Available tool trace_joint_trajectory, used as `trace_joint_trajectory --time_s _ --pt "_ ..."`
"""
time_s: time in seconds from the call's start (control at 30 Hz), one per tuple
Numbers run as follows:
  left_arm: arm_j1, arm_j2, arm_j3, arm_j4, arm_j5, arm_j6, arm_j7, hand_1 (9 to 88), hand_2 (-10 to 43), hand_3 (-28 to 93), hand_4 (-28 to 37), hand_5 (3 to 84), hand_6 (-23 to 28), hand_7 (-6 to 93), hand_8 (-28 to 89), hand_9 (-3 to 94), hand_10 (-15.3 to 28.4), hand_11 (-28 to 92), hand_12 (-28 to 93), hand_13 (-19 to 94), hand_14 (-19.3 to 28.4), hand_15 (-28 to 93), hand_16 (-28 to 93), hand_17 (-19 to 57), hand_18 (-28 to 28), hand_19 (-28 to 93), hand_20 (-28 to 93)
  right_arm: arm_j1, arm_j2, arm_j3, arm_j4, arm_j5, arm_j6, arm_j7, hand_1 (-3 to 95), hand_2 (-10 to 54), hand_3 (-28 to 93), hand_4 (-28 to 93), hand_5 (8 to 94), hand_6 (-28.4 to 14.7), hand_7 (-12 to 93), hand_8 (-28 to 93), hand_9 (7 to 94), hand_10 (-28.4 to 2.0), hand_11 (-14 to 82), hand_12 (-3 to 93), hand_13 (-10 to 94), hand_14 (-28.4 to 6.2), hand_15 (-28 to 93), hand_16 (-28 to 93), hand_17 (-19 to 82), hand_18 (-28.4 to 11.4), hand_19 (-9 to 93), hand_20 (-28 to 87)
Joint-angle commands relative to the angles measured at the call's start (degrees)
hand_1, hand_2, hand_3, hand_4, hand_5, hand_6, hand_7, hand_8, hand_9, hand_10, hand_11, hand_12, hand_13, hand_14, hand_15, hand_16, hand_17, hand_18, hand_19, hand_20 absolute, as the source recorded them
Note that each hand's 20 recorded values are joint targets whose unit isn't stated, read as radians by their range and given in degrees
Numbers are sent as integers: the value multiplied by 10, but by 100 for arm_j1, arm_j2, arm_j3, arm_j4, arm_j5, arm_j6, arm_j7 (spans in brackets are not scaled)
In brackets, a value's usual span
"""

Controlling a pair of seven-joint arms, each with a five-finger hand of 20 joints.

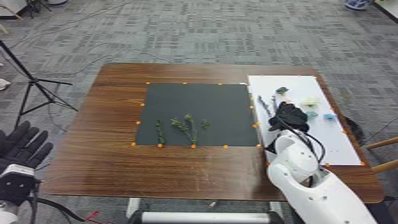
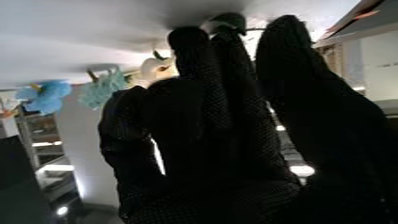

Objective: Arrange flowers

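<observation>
My right hand (image 1: 289, 117) is over white board (image 1: 342, 150), fingers closing; blue flower (image 1: 330, 116), then worktop (image 1: 204, 175) edge, to its right. Left hand (image 1: 19, 149): spread, off worktop.

Mat (image 1: 191, 100) left, sheet (image 1: 342, 150) right, on table (image 1: 115, 170)
Stems (image 1: 160, 131) lie on the mat's near part, flowers (image 1: 310, 102) on the sheet.

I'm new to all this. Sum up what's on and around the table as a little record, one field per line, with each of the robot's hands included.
Table: brown wood
Dark mat: green sprigs lying near its front edge
White sheet: to the right of the dark mat
Flowers on sheet: blue flower, pale yellow flower
Right hand: over the white sheet
Left hand: open, beyond the table's left edge
</observation>
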State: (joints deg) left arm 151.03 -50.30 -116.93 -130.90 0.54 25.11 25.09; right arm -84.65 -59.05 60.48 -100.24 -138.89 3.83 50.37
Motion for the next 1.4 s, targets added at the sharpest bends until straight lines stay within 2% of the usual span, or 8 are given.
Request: trace_joint_trajectory --time_s 0.03,0.27,0.53,0.8,0.93,1.03,1.33,1.4 --pt "78 -53 9 -43 15 0 8 267 171 715 -283 392 94 101 -74 323 138 174 121 245 134 299 -24 -18 123 248 124 -37 -68 -106 132 -254 91 56 666 -95 567 -282 682 -43 303 111 791 -115 139 384 694 -121 762 345 367 -283 886 410" --pt "100 -52 12 -42 -28 17 34 266 172 716 -283 393 93 100 -74 323 138 173 120 244 134 297 -24 -18 122 247 123 -22 -66 -236 148 -267 386 43 672 -95 635 -282 665 -10 495 140 812 -92 255 507 737 -100 750 374 395 -274 892 409" --pt "138 -43 35 -46 -45 12 56 266 171 716 -283 392 94 100 -74 323 138 173 120 244 134 297 -23 -18 123 247 123 -99 57 -63 -460 -70 1168 53 642 -95 716 -278 670 -11 569 154 825 -101 294 563 772 -86 737 391 416 -278 896 403" --pt "136 -8 56 -45 -67 13 71 266 171 715 -283 393 93 101 -74 323 138 173 120 244 134 296 -23 -18 122 248 124 -46 100 -110 -540 -255 1160 77 641 -95 719 -265 669 -12 592 154 825 -105 295 577 775 -83 731 406 419 -279 898 399" --pt "141 60 59 -34 -133 35 110 266 171 715 -283 392 93 101 -74 323 138 173 121 244 134 297 -23 -18 123 248 124 -150 81 15 -672 -129 335 -34 615 -95 643 -270 671 -29 452 140 805 -116 186 450 745 -93 704 398 394 -282 885 383" --pt "117 31 30 -33 -85 37 48 266 171 716 -283 392 93 101 -75 323 138 173 120 244 134 297 -23 -18 123 247 123 -242 45 128 -781 152 -68 -73 496 -95 706 -281 652 -74 268 -45 709 -184 208 214 708 -109 747 360 369 -283 876 398" --pt "68 -2 11 -17 -20 22 -58 267 171 716 -283 392 93 101 -74 323 139 173 120 244 134 298 -24 -17 122 246 123 -237 32 1 -536 -149 -267 -141 491 -95 643 -283 613 -107 150 -72 629 -210 151 157 667 -122 768 327 340 -284 853 408" --pt "49 -41 -3 -11 255 66 -191 267 171 715 -282 391 92 101 -74 323 139 173 120 244 134 298 -24 -18 122 247 123 -222 1 -38 -459 -171 -251 -112 498 -95 632 -283 600 -114 129 -74 597 -217 125 144 666 -123 766 322 340 -284 851 407"
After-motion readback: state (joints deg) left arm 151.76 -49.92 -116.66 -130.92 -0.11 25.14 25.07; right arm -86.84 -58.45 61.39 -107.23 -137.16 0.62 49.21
